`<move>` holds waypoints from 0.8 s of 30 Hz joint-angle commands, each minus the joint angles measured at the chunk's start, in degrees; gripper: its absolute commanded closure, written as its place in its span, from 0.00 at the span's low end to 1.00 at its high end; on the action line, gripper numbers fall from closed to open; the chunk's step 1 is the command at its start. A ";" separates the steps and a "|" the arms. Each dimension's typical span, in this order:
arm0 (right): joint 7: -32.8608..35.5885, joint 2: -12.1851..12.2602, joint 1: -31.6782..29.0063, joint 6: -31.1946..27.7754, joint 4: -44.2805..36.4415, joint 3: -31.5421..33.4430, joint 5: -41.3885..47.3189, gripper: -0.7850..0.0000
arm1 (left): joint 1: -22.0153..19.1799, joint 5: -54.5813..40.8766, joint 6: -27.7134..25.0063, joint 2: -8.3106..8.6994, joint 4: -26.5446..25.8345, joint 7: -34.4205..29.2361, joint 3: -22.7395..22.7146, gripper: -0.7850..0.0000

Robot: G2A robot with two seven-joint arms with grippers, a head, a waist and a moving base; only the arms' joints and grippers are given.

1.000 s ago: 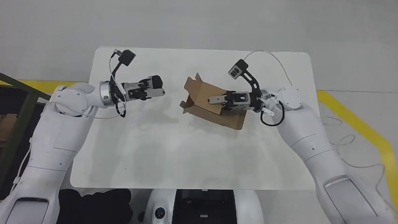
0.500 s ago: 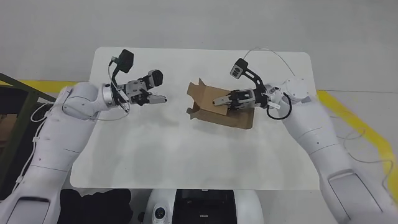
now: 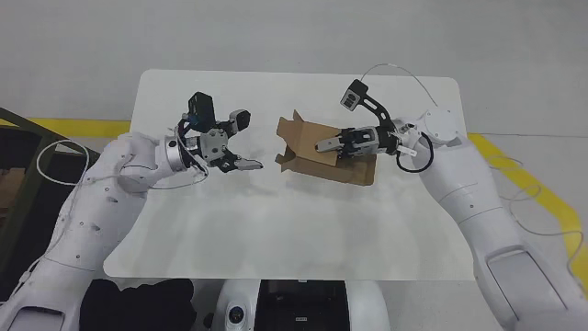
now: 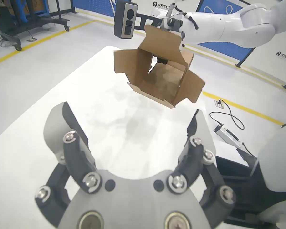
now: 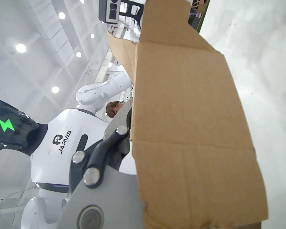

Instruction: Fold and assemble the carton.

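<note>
A brown cardboard carton [image 3: 322, 152] is held up over the middle of the white table [image 3: 276, 230], its open end with spread flaps turned toward the left arm. My right gripper [image 3: 323, 145] is shut on one carton wall; in the right wrist view a finger [image 5: 120, 122] presses on that brown wall [image 5: 188, 110]. My left gripper [image 3: 246, 163] stands open a short way left of the carton, nothing between its fingers [image 4: 62, 125]. The left wrist view looks straight into the carton's [image 4: 162, 75] hollow inside.
The table's edges lie well away from both grippers. A cable and a small power unit [image 4: 226, 133] lie on the floor beyond the table's right side. A dark bin [image 3: 14, 161] stands off the table at far left.
My left gripper has turned and edged toward the carton, staying open. The right arm has shifted the carton slightly right and levelled it.
</note>
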 commanded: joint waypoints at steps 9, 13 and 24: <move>0.00 0.11 0.50 -1.08 -0.01 -0.60 2.68 1.00 | -4.82 28.54 0.00 4.04 7.86 39.89 11.94 0.00; -0.02 0.13 0.48 -1.10 -0.01 -0.50 2.80 1.00 | -4.82 28.54 0.00 4.04 7.86 39.89 11.94 0.00; -4.20 0.46 -0.92 -1.24 -3.09 -0.10 -0.33 1.00 | -2.66 27.61 0.07 3.86 4.72 35.56 12.66 0.00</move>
